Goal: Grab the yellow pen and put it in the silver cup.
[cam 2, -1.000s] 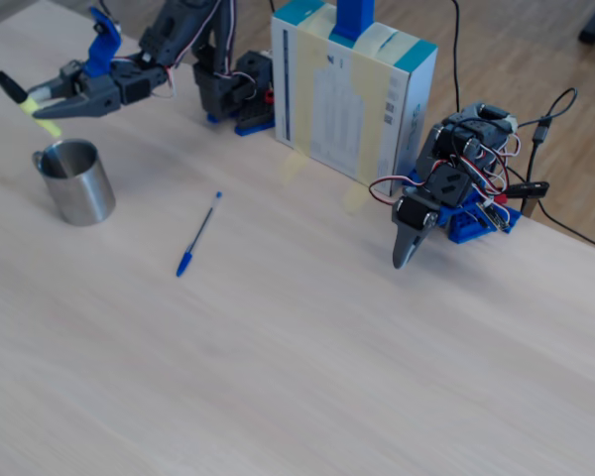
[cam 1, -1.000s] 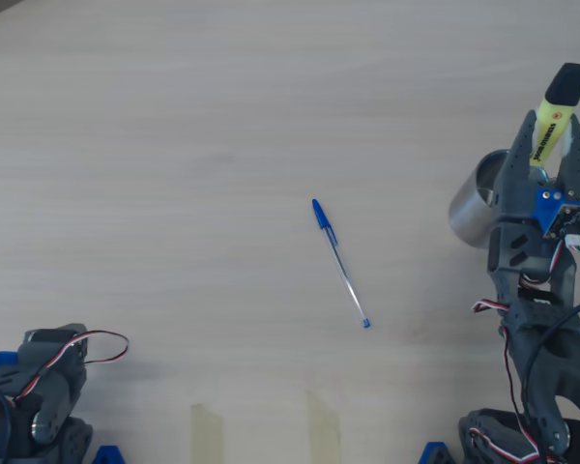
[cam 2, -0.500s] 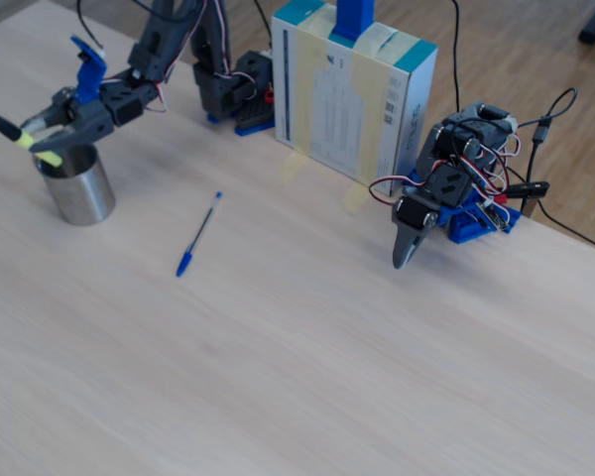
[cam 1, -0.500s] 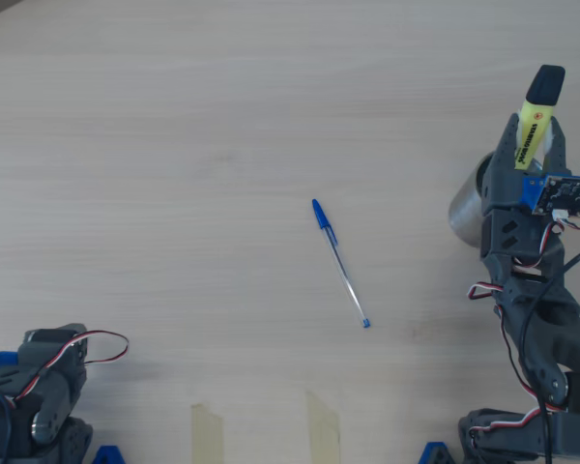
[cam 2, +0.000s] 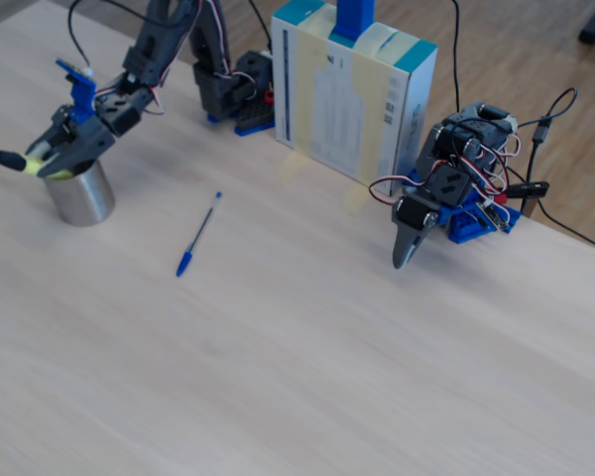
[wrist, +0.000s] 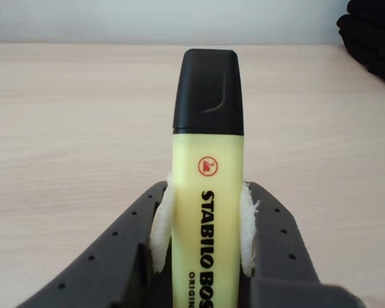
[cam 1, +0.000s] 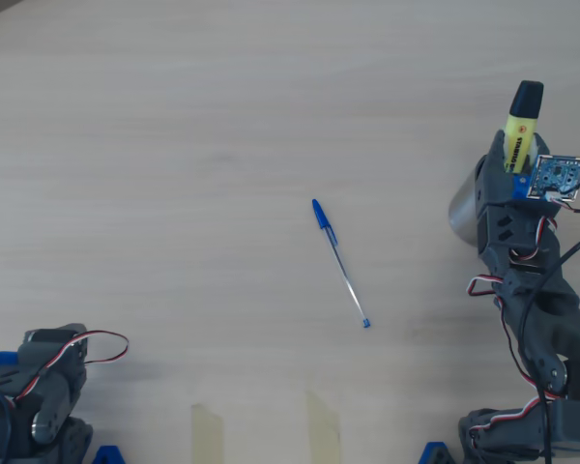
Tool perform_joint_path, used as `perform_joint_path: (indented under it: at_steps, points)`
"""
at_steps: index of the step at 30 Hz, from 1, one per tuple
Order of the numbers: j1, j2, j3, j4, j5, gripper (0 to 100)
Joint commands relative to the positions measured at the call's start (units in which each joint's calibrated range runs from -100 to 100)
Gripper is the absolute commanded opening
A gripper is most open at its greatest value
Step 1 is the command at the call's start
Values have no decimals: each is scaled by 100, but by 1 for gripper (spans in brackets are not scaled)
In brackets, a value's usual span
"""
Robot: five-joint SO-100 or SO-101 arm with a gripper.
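The yellow pen [wrist: 208,212] is clamped between the two jaws of the gripper [wrist: 205,237], which are closed on its lower body; white padding on the inner faces of the jaws presses against both sides of the pen in the wrist view. Its black cap points away from the gripper, and the red logo and black lettering on its flat side face the wrist camera.

In the overhead view the pen [cam 1: 520,128] sticks out past the gripper [cam 1: 512,166] toward the top of the picture, cap end outermost. The gripper sits over the silver cup [cam 1: 463,208], covering most of it, so only the cup's left wall shows there. In the fixed view the pen [cam 2: 20,162] is held tilted, with its capped end out to the left of the cup [cam 2: 79,194] and above the table, and the gripper [cam 2: 52,159] is right over the cup's mouth. Whether the pen's rear end is inside the rim cannot be told.

A blue pen [cam 1: 339,262] lies flat on the wooden table [cam 1: 174,126], well apart from the cup. A second arm [cam 2: 446,193] rests folded near a box [cam 2: 352,94] at the far side of the table
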Motion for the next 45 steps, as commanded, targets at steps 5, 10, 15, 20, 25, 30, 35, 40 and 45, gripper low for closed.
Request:
perform_joint_path:
  at_steps: [5, 10, 15, 20, 25, 30, 35, 40, 45]
  points:
    - [30, -71, -242, 73, 38, 4]
    - [39, -112, -233, 73, 43, 4]
    - [91, -121, -206, 73, 43, 4]
    - [161, -403, -6, 73, 43, 4]
    - [169, -520, 184, 73, 43, 4]
    - [196, -594, 293, 73, 43, 4]
    - [169, -594, 239, 65, 43, 4]
    - [135, -594, 239, 65, 43, 11]
    - [135, -603, 248, 47, 43, 18]
